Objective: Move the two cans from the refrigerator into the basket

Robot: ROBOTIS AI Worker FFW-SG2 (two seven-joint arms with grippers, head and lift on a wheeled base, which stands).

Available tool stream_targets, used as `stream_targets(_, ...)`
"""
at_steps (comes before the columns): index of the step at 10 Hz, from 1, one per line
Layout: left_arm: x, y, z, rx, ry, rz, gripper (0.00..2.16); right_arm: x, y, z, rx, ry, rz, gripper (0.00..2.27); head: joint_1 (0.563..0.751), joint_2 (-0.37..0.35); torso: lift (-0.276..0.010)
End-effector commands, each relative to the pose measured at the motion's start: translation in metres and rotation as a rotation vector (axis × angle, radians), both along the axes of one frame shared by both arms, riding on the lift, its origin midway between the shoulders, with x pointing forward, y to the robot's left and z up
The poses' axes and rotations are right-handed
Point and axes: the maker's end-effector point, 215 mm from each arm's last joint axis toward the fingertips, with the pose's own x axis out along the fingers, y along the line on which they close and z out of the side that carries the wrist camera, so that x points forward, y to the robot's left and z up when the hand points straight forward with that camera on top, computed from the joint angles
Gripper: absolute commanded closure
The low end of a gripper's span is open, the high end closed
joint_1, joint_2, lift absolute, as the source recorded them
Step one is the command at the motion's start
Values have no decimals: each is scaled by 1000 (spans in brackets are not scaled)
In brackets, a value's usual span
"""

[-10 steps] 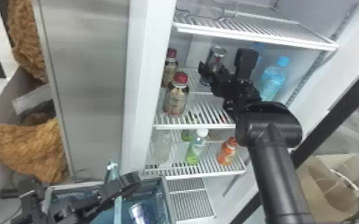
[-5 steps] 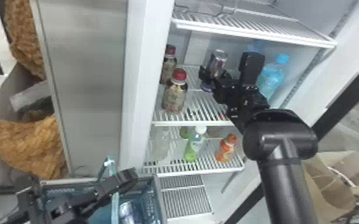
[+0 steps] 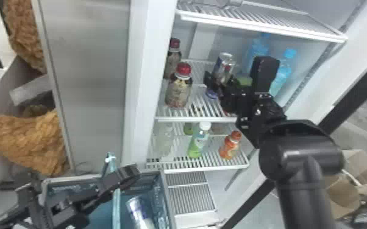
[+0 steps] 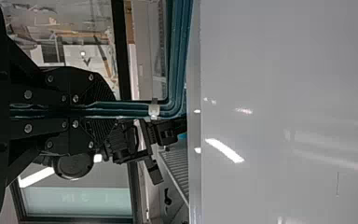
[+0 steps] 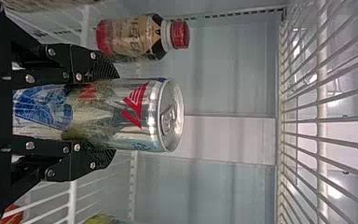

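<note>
Refrigerator (image 3: 144,76): open, with wire shelves; two red-capped bottles (image 3: 179,88) stand on the middle shelf (image 3: 192,118), blue bottles (image 3: 282,71) farther back, and an orange bottle (image 3: 230,145) and a green bottle (image 3: 198,141) on the shelf below.

Basket (image 3: 168,202): blue, open-topped, in front of the refrigerator, with one can inside; room for the second seems ample.

Left gripper (image 4: 106,109): at the basket, jaws closed on its handle (image 4: 133,109), presumably to steady it.

Right gripper (image 5: 113,114): inside the refrigerator, jaws pinching a can from opposite sides.

Held can (image 5: 142,114): upright above the middle shelf, near the red-capped bottles; whether its base touches the wire cannot be told. Probably light to moderate in weight, smooth and slippery, with a thin wall that could dent under a hard squeeze; the round body, gripped below the rim, appears the right hold. Next it should come clear of the bottles and out over the basket.

Delivered can (image 3: 138,211): lying aslant in the basket, one of the two done; the other should be set down gently beside it.
</note>
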Motion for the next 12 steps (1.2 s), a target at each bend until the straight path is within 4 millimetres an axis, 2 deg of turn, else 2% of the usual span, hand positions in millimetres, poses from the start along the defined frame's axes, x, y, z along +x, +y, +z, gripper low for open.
stream_targets(1, -1, 0, -1, 0, 3, 0, 1190, -17, -1, 1, -7, 11, 4, 1280, 695, -310, -31)
stream_targets(5, -2, -1, -2, -1, 5, -2, 1190, -63, 13, 8, -15, 30, 50, 1280, 695, -320, -31)
stream_targets(8, -3, 0, -3, -1, 7, 0, 1190, -104, 6, 5, -31, 66, 43, 1280, 695, -330, -31)
stream_targets(9, -3, 0, -3, -1, 7, 0, 1190, -120, 12, -1, -22, 88, 57, 1280, 695, -338, -31)
stream_targets(12, -4, 1, -4, -1, 9, 0, 1190, -176, 57, -22, 46, 181, 157, 1280, 695, -330, -31)
